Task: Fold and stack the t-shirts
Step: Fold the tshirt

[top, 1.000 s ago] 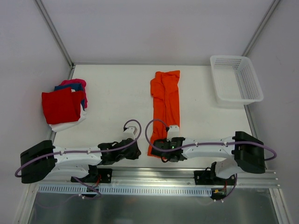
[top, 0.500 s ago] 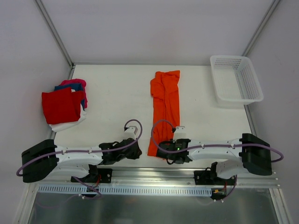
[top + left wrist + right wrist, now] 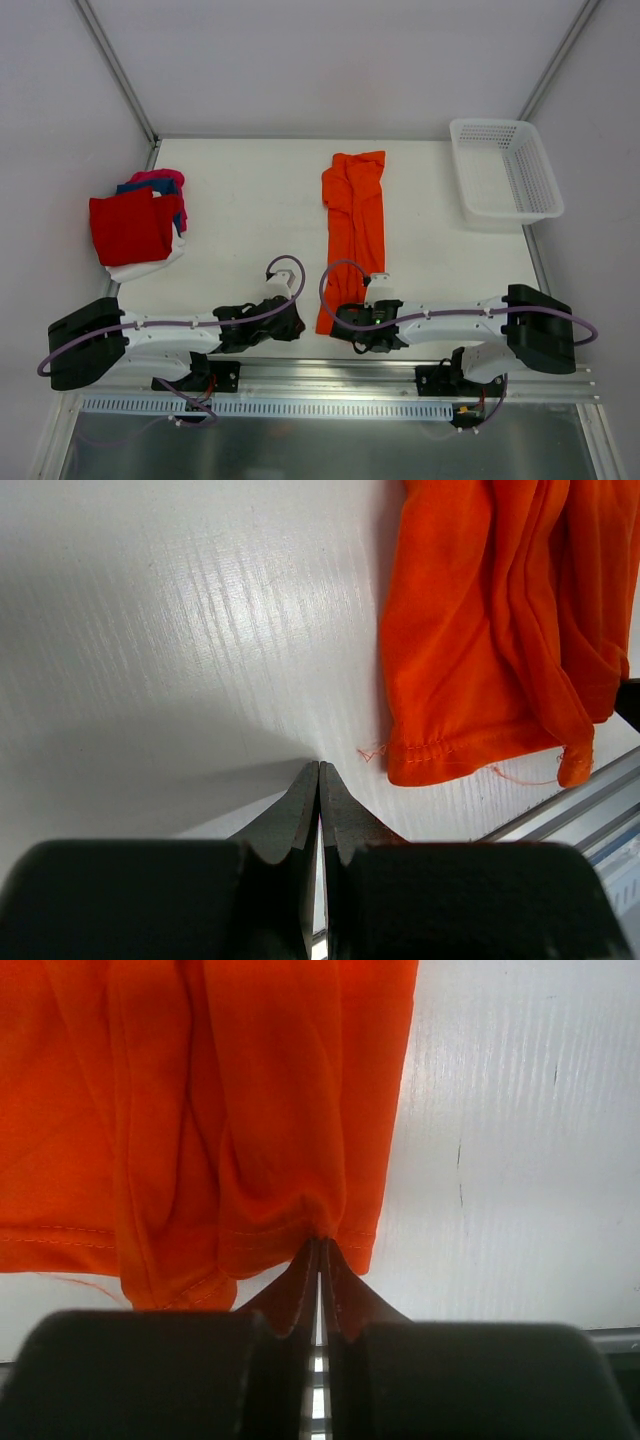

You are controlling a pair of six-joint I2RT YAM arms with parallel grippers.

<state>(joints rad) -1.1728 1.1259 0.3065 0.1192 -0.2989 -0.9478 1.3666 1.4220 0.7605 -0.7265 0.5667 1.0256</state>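
1. Two arms, the left arm and the right arm, are bolted to the metal rail at the near edge of the white table. Both are folded low and pointed inward toward the middle.
2. The left gripper is held with its fingers pressed together and nothing between them. Its tips are down at the bare table surface, just beside the near left corner of the orange t-shirt but apart from the cloth.
3. The right gripper is pinched on the near hem of the same shirt, close to its right corner. The cloth is drawn into puckers where the tips meet it.
4. The orange t-shirt is laid at the middle of the table as a long, narrow, wrinkled strip, running from the near edge toward the far edge.
5. A pile is seen at the left edge, well apart from the orange shirt. A red t-shirt is on top, a blue t-shirt and a magenta-pink t-shirt show at its far side, and a white t-shirt shows underneath at the near side.
6. A white mesh basket is placed at the far right corner.
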